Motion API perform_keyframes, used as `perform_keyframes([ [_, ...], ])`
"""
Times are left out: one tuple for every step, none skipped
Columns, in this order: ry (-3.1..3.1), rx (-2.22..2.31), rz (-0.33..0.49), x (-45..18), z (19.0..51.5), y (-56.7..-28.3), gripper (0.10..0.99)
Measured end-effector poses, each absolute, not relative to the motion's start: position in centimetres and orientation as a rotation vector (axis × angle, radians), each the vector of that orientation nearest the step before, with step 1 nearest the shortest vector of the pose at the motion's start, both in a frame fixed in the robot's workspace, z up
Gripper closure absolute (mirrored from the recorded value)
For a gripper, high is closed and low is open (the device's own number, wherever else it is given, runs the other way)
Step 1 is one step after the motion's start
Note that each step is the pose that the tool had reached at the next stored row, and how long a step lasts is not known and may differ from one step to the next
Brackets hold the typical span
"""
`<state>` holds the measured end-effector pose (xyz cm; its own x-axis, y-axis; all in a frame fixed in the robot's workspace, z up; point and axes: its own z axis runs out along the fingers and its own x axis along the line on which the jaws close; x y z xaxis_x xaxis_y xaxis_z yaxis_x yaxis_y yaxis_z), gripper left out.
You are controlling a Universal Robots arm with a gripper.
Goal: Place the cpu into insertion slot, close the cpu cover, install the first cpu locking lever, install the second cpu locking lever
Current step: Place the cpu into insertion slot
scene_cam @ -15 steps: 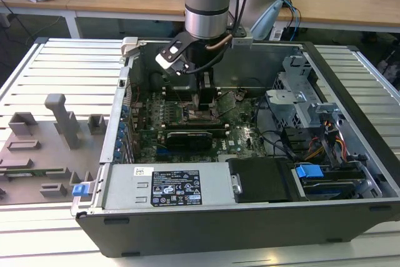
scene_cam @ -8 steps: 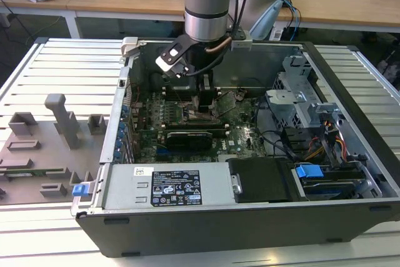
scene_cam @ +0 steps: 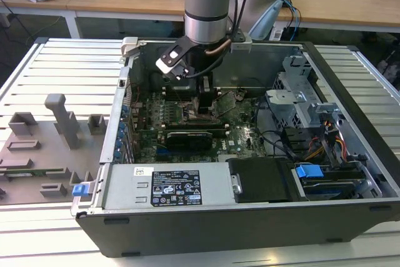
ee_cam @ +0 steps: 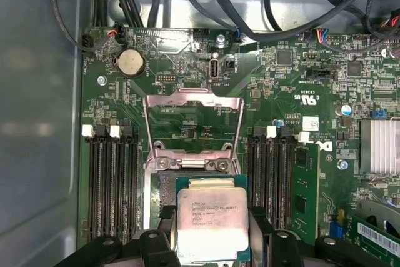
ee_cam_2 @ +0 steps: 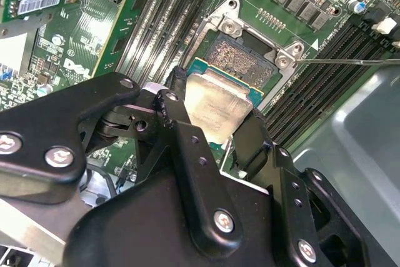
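My gripper (ee_cam: 211, 232) is shut on the cpu (ee_cam: 211, 222), a square chip with a silvery top, its black fingers (ee_cam: 164, 220) pressing two opposite edges. In the second wrist view the cpu (ee_cam_2: 215, 109) hangs over the near part of the insertion slot (ee_cam_2: 242, 60), whose brownish pin field still shows beyond it. I cannot tell whether chip and socket touch. The cpu cover (ee_cam: 192, 99) stands swung open behind the slot. A thin metal locking lever (ee_cam_2: 350, 61) sticks out sideways from the socket. In the exterior view the gripper (scene_cam: 205, 101) reaches down into the open computer case.
Black memory slots (ee_cam: 109, 179) flank the socket on both sides, one holding a green module (ee_cam: 305, 192). Cables (ee_cam: 250, 4) run along the board's far edge. The case wall (ee_cam: 37, 123), drive cage (scene_cam: 300, 101) and power supply (scene_cam: 175, 186) surround the board. A grey fixture plate (scene_cam: 44, 148) lies outside.
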<state>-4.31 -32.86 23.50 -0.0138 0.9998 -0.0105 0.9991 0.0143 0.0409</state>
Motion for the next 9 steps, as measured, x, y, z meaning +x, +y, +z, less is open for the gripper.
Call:
perform_keyframes([
  [2.211, 2.18, 0.034, -4.31, 23.4, -32.86, 0.541],
  [2.211, 2.18, 0.034, -4.31, 23.34, -32.86, 0.541],
  [2.211, 2.18, 0.034, -4.31, 23.29, -32.86, 0.541],
  [2.211, 2.18, 0.034, -4.31, 23.23, -32.86, 0.541],
  [2.211, 2.18, 0.034, -4.31, 23.19, -32.86, 0.541],
  [2.211, 2.18, 0.034, -4.31, 23.11, -32.86, 0.541],
  [2.211, 2.18, 0.034, -4.31, 23.07, -32.86, 0.541],
  [2.211, 2.18, 0.034, -4.31, 22.99, -32.86, 0.541],
  [2.211, 2.18, 0.034, -4.31, 22.91, -32.85, 0.541],
])
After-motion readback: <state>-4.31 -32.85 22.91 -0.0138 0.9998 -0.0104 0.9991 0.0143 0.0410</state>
